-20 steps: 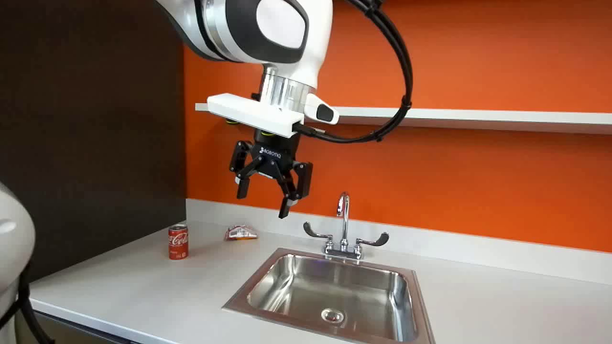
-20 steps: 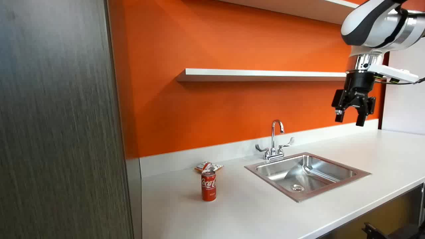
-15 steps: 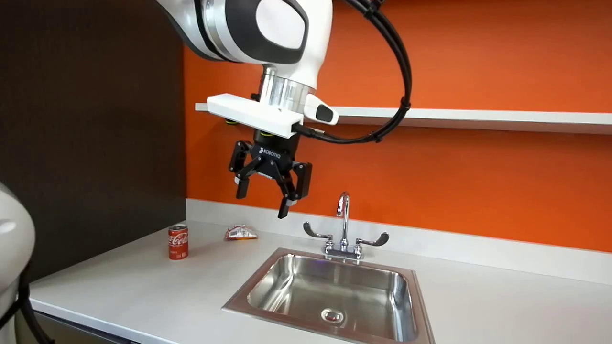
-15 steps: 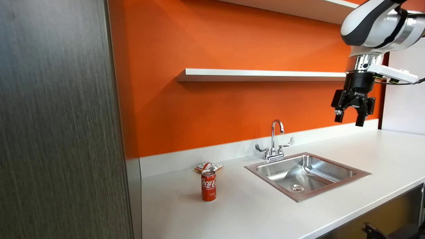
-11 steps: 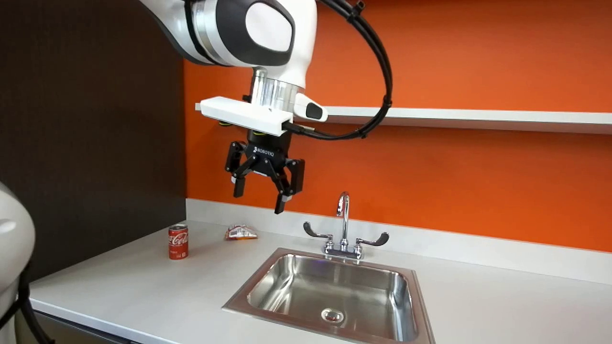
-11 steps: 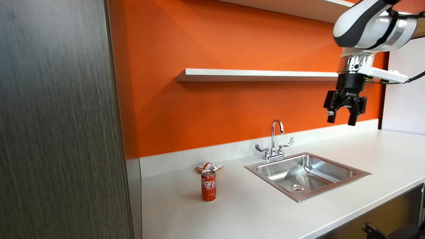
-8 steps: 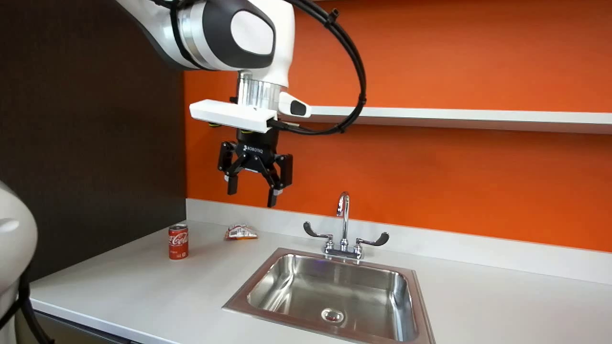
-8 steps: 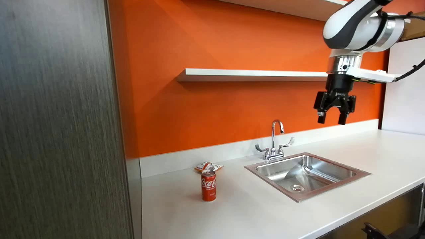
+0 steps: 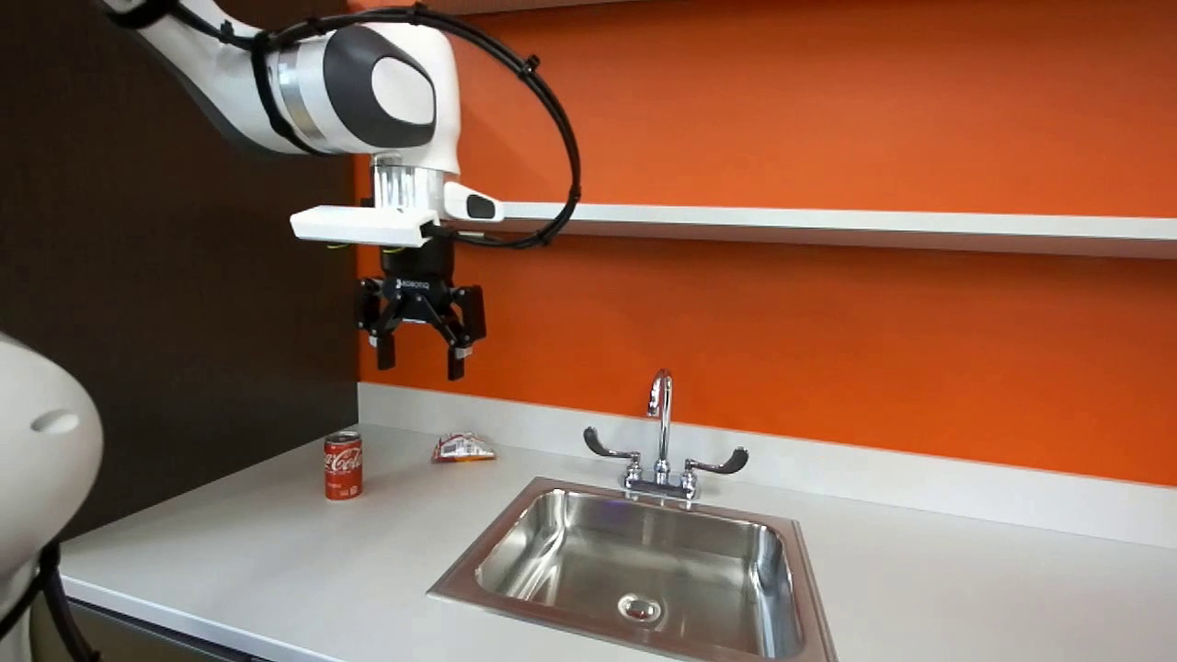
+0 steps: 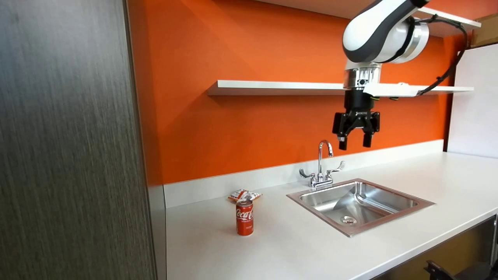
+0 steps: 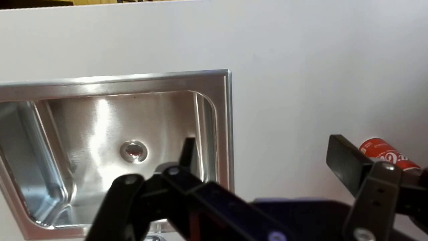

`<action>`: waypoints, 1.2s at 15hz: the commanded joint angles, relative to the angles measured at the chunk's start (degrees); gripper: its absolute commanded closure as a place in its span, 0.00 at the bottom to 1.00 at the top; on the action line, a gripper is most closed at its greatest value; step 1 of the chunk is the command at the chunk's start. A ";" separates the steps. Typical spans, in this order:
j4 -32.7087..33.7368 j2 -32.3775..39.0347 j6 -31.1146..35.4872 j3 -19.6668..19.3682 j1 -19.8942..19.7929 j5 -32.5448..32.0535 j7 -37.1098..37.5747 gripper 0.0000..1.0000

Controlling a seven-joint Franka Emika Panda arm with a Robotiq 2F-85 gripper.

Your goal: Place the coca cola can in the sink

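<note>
- Currently, the coca cola can (image 9: 343,467) is found upright on the pale counter (image 9: 276,570), outside the sink (image 9: 499,535) and well apart from it; in both exterior views it is seen to the left of the sink.
- Its red side and white lettering are shown in both exterior views; in the wrist view it is seen toward the right edge, with part of it hidden.
- Near the can, a small packet (image 9: 463,449) is laid on the counter, farther back toward the white backsplash (image 9: 533,428); in an exterior view the packet (image 10: 238,195) is partly overlapped by the can's top.
- The sink is set into the counter and bordered by a flat rim; a round drain (image 9: 639,608) is let into its floor.
- Behind it, a chrome faucet (image 9: 663,441) is mounted, flanked by two handles (image 9: 731,462).
- The gripper (image 9: 420,364) is held high above the counter, well apart from the can; its fingers (image 9: 456,365) are pointed down and spread, and the orange wall (image 9: 828,349) is seen through the gap between them in both exterior views.
- The gripper is carried by a white and grey arm (image 9: 368,101).
- A white shelf (image 9: 828,221) is fixed to the wall; at the left, the counter is bounded by a dark panel (image 9: 184,276).
</note>
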 commanded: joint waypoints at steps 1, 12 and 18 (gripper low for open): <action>1.96 4.47 0.71 3.72 2.01 0.70 4.19 0.00; 10.88 21.90 5.54 8.49 7.26 3.65 7.72 0.00; 17.48 32.30 7.38 10.03 8.54 4.39 10.22 0.00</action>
